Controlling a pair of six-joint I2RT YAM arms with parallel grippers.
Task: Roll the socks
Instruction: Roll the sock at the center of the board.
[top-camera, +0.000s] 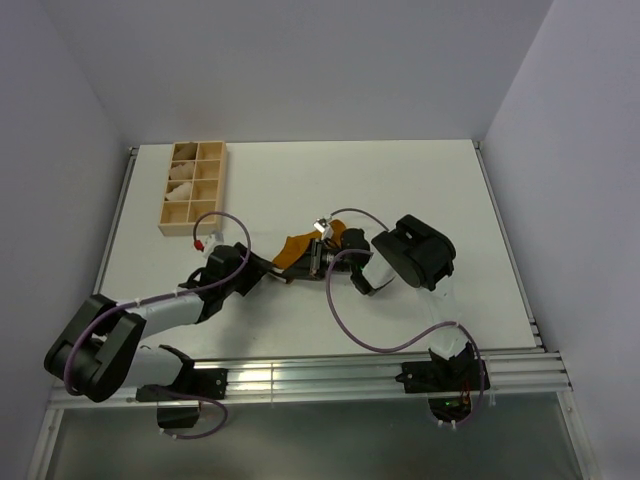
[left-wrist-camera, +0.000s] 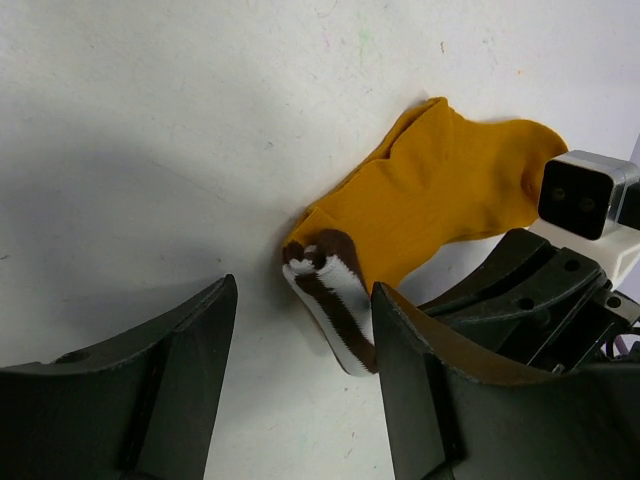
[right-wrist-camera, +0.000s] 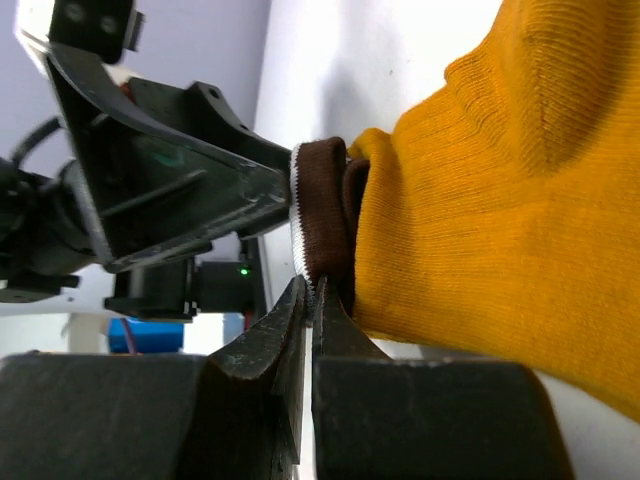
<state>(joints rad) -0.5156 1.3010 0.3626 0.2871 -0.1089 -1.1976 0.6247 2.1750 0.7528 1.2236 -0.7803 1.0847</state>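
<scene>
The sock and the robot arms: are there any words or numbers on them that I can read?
None can be read in any view.
The sock has only white stripes, no letters.
The left end effector and right end effector are plain black, with no label showing.
The wooden box is too small to show any writing.

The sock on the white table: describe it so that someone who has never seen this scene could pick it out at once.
On the white table, look to the middle, where the left gripper and right gripper meet. The sock lies there: mustard-orange with a dark brown, white-striped cuff, unlike the pale bundles in the wooden box at the far left.
</scene>
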